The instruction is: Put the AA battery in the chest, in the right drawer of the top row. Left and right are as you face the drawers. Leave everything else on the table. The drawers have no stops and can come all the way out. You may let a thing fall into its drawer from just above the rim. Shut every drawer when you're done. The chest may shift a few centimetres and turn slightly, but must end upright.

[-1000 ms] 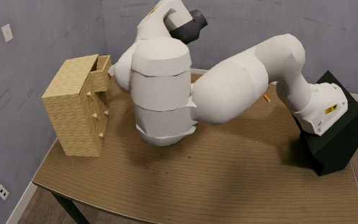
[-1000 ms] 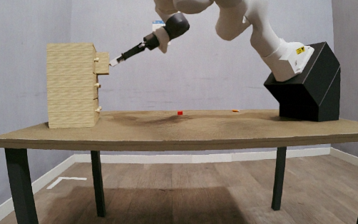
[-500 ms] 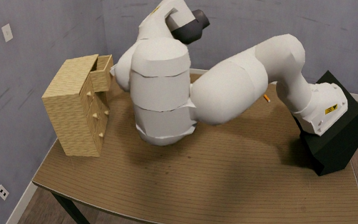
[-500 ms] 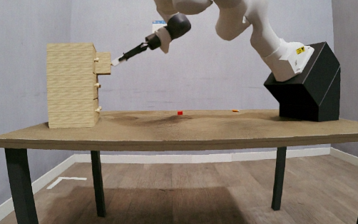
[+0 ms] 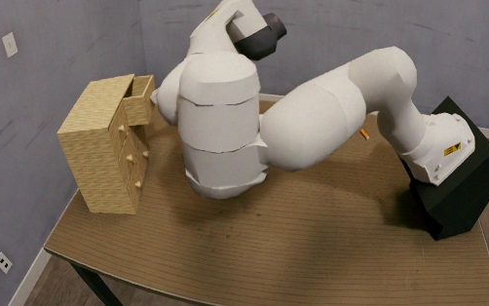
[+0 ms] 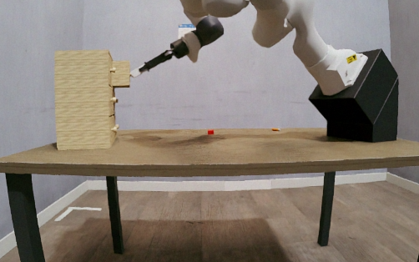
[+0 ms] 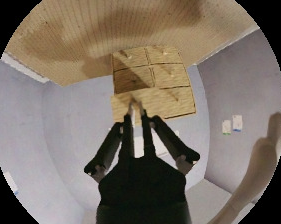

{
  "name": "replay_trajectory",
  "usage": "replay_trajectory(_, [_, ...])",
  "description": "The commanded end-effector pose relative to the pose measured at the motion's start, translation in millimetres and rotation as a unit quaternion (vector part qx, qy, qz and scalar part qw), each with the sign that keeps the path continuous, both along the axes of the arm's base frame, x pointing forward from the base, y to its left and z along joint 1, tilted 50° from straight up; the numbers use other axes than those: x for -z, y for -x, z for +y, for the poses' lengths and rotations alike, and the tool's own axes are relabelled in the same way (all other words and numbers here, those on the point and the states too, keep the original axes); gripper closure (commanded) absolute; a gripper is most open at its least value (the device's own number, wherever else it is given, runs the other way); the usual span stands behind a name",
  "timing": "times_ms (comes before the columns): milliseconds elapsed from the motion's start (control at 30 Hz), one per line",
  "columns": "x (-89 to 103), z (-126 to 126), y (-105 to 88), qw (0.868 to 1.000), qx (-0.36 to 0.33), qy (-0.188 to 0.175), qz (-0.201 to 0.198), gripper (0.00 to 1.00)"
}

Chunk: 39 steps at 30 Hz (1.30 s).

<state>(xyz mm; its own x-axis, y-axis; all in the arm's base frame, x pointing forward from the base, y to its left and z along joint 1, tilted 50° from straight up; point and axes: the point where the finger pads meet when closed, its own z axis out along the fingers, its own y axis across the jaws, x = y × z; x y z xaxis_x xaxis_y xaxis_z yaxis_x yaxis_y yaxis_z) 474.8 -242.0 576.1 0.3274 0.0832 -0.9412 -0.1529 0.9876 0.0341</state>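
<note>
The AA battery (image 5: 364,133) (image 6: 275,129), orange with a pale end, lies on the table in front of the robot base. The wooden chest (image 5: 90,107) (image 6: 83,100) (image 7: 168,81) stands upright at the far left. Its top right drawer (image 5: 138,111) (image 6: 121,75) (image 7: 122,108) is partly pulled out; the other drawers look shut. My gripper (image 5: 153,96) (image 6: 133,74) (image 7: 136,106) is nearly closed at the front of that drawer, shut on its knob, which the fingertips mostly hide. The arm slopes down towards it.
A small red block (image 6: 210,132) lies on the table (image 5: 304,234) (image 6: 177,156), between chest and battery; the arm hides it in the top view. The black robot base (image 5: 460,195) (image 6: 352,121) stands at the right end. Walls rise behind the chest and table.
</note>
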Motion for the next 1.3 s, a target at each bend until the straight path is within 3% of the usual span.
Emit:
replay_trajectory(0, [1.1,0,0.9,1.000,0.000,0.001,0.000,0.83])
replay_trajectory(467, [1.1,0,0.9,1.000,0.000,0.001,0.000,0.72])
replay_trajectory(733, [2.3,0,2.0,1.000,0.000,0.001,0.000,0.72])
replay_trajectory(1267, [39.1,-4,33.0,1.000,0.000,0.001,0.000,0.72])
